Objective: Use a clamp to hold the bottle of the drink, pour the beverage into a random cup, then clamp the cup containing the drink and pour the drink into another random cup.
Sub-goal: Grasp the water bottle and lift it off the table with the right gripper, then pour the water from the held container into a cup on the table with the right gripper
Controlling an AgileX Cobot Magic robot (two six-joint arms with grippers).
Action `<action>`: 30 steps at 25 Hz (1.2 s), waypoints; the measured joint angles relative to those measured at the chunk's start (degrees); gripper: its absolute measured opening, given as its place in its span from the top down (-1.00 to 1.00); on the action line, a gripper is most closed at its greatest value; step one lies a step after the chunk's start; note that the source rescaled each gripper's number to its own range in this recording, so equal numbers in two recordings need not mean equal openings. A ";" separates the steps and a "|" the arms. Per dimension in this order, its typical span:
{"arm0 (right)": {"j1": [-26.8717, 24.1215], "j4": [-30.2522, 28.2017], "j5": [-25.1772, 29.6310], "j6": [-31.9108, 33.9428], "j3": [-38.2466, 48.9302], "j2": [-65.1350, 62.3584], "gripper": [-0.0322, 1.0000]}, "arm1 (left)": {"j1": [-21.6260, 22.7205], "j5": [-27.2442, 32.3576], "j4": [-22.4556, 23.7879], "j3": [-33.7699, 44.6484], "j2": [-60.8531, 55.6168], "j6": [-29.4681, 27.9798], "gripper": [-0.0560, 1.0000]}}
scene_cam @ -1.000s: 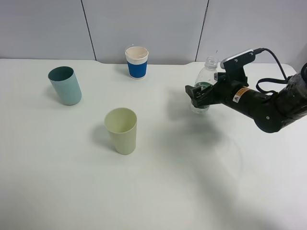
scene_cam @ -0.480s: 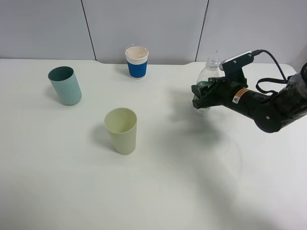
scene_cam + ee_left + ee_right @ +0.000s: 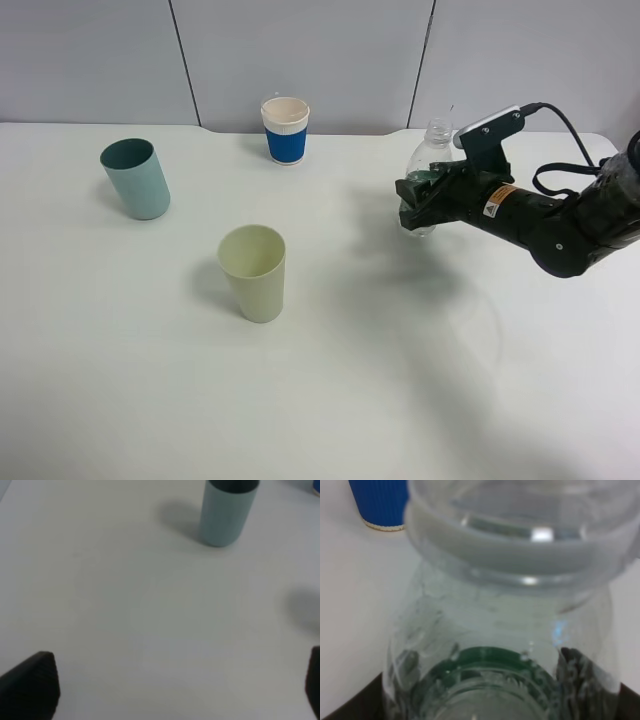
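A clear plastic bottle (image 3: pixel 426 160) stands upright at the right of the table, held by my right gripper (image 3: pixel 418 195), which is shut on its lower body. The right wrist view shows the bottle (image 3: pixel 510 605) close up between the dark fingers (image 3: pixel 580 680). Three cups stand upright: a teal cup (image 3: pixel 136 178) at the far left, a blue-sleeved paper cup (image 3: pixel 285 130) at the back and a pale green cup (image 3: pixel 253 272) near the middle. My left gripper (image 3: pixel 172 682) is open and empty over bare table, short of the teal cup (image 3: pixel 227 510).
The white table (image 3: pixel 350 380) stretches wide in front. A grey panel wall (image 3: pixel 320 50) runs along the back edge. The blue cup also shows in the right wrist view (image 3: pixel 380 502), behind the bottle. The left arm does not show in the exterior view.
My right gripper has drawn in around the bottle and otherwise barely moved. The cups have not moved.
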 joint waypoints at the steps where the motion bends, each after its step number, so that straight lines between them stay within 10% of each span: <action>1: 0.22 0.00 0.14 -0.01 -0.05 -0.06 0.93 | 0.00 0.00 0.00 0.00 0.00 0.00 -1.00; 17: 3.14 -0.46 15.87 3.87 -0.72 -11.38 0.93 | 0.00 0.00 0.00 0.00 0.00 0.00 -1.00; 30: 11.88 -15.68 34.92 11.59 -14.03 -14.58 0.93 | 0.00 0.00 0.00 0.00 0.00 0.00 -1.00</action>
